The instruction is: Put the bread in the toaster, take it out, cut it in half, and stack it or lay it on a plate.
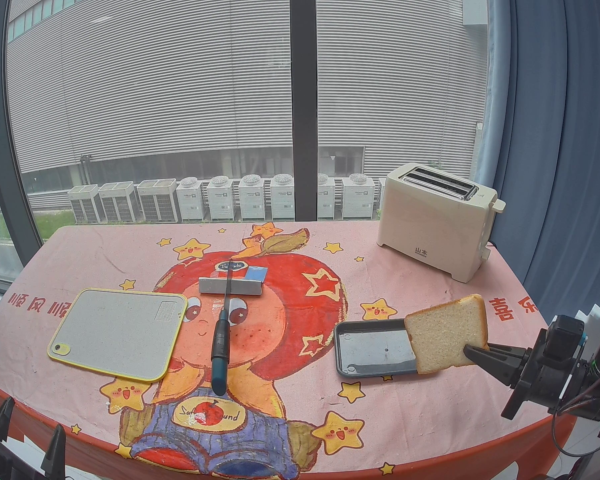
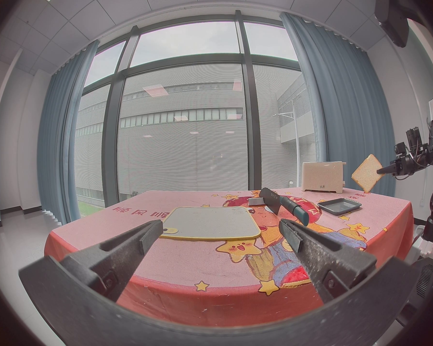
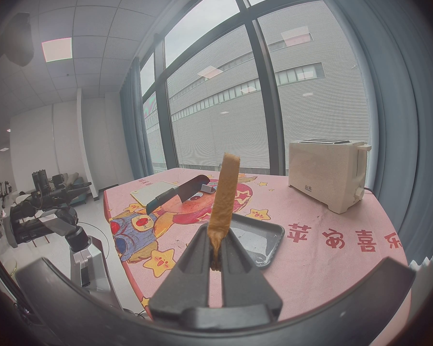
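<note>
A slice of bread (image 1: 445,333) hangs in the air over the right end of a dark tray (image 1: 370,348); my right gripper (image 1: 477,353) is shut on its lower right edge. In the right wrist view the bread (image 3: 224,195) stands on edge between the fingers. The cream toaster (image 1: 439,218) stands at the table's back right, its slots empty. A knife (image 1: 221,331) with a dark handle rests on a grey holder mid-table. A grey cutting board (image 1: 119,332) with a yellow rim lies at the left. My left gripper (image 2: 216,239) is open off the table's front left corner.
A blue curtain (image 1: 560,135) hangs right of the toaster. The rectangular table (image 1: 73,255) with its pink cartoon cloth stands against a large window. The cloth between the tray and the toaster is bare.
</note>
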### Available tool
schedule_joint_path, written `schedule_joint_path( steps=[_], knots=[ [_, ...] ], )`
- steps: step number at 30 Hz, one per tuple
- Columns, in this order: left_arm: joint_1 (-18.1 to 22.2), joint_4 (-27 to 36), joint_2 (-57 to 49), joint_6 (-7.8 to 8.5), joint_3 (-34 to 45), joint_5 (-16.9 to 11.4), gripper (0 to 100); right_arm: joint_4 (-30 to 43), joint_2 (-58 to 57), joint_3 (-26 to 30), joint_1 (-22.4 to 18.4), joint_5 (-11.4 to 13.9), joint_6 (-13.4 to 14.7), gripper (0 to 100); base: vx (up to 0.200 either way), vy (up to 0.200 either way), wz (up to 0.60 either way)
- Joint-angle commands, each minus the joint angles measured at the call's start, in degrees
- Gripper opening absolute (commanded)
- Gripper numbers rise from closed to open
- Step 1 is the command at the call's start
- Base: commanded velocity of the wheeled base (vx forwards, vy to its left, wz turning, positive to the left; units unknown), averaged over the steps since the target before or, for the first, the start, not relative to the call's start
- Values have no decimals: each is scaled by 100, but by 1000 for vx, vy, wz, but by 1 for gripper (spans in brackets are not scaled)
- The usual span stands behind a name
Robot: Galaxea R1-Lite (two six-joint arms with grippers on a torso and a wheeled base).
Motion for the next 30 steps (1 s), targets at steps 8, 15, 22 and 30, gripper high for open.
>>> schedule_joint_path(
  steps=[8, 15, 22, 30],
  knots=[
    [-2, 9, -2, 17, 101, 44, 100, 6, 52, 13, 21, -7, 2, 0, 0, 0, 0],
    [7, 9, -2, 8, 101, 44, 100, 6, 43, 22, 39, -7, 2, 0, 0, -200, 0],
    [7, 9, -2, 8, 101, 44, 100, 6, 52, 30, 30, -7, 2, 0, 0, -200, 0],
    [7, 9, -2, 0, 101, 44, 100, 6, 52, 48, 12, -7, 2, 0, 0, -25, 0]
  ],
)
